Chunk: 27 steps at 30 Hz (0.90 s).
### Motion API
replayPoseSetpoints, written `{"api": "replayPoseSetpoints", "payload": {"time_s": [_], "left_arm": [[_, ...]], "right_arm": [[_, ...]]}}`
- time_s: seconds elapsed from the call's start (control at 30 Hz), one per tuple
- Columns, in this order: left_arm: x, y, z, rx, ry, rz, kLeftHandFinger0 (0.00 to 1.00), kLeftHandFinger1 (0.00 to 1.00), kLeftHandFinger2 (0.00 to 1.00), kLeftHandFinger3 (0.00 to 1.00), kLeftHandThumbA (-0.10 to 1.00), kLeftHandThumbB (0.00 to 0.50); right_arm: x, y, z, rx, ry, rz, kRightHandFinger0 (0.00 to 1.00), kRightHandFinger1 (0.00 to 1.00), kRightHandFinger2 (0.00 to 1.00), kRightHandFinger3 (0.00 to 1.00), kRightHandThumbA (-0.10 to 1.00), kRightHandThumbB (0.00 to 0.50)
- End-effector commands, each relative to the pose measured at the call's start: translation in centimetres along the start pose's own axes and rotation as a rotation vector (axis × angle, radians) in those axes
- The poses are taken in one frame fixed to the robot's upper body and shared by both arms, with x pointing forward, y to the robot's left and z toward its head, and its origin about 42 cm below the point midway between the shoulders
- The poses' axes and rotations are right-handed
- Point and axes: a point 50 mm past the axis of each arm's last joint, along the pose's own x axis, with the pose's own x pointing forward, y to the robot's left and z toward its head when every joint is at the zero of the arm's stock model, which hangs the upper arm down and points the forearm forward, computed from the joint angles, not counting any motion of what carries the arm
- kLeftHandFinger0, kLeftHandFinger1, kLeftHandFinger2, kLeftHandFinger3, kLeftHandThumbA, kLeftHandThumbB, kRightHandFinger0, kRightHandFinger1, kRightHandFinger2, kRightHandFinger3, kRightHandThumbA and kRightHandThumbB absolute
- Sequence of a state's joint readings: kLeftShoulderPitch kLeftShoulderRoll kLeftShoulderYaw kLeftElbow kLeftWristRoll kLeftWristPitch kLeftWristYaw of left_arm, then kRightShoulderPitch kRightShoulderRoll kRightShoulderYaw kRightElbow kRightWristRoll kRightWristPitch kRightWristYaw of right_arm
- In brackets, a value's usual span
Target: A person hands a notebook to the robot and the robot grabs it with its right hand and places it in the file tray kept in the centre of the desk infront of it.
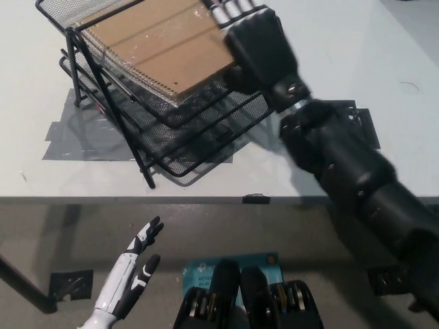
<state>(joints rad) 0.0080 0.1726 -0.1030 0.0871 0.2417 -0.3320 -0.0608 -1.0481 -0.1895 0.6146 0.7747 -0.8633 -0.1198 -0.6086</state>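
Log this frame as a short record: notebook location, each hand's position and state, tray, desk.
notebook: brown cover, spiral edge, lying in the top tier of the file tray
file tray: black wire mesh, tiered, on the desk
right hand: black, at the notebook's right edge by the tray rim; the picture does not settle whether it is gripping
left hand: white, low at lower left, below the desk edge, open, holding nothing
desk: white, grey tape patches under the tray
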Motion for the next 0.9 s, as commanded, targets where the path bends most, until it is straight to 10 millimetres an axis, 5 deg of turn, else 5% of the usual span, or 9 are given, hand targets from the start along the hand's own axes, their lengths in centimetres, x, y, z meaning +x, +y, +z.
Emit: {"api": "replayPoseSetpoints", "payload": {"time_s": [0.0, 0.17, 0.37, 0.53, 0.87], "left_arm": [[1.7, 1.3, 1.8, 0.015, -0.095, -0.007, 1.0, 1.0, 1.0, 1.0, 1.0, 0.262], [1.7, 1.3, 1.8, 0.019, -0.085, -0.006, 1.0, 1.0, 1.0, 1.0, 1.0, 0.273], [2.5, 1.5, 2.2, 0.026, -0.1, 0.005, 1.0, 1.0, 1.0, 1.0, 1.0, 0.274], [2.5, 1.6, 2.3, 0.036, -0.097, -0.004, 1.0, 1.0, 1.0, 1.0, 1.0, 0.265], [2.7, 1.8, 2.3, 0.039, -0.1, -0.003, 1.0, 1.0, 1.0, 1.0, 1.0, 0.269]], "right_arm": [[5.0, -32.1, 3.0, 0.871, -0.338, 0.787, 1.0, 1.0, 1.0, 1.0, 1.0, 0.425], [4.6, -31.9, 3.2, 0.972, -0.399, 0.836, 1.0, 1.0, 1.0, 1.0, 1.0, 0.379], [5.1, -32.1, 2.7, 1.06, -0.427, 0.926, 1.0, 1.0, 1.0, 0.89, 1.0, 0.444], [4.8, -32.3, 2.5, 1.079, -0.444, 0.979, 1.0, 1.0, 1.0, 0.92, 1.0, 0.495], [1.7, -34.6, 0.3, 1.059, -0.43, 0.965, 1.0, 1.0, 1.0, 0.89, 1.0, 0.5]]}}
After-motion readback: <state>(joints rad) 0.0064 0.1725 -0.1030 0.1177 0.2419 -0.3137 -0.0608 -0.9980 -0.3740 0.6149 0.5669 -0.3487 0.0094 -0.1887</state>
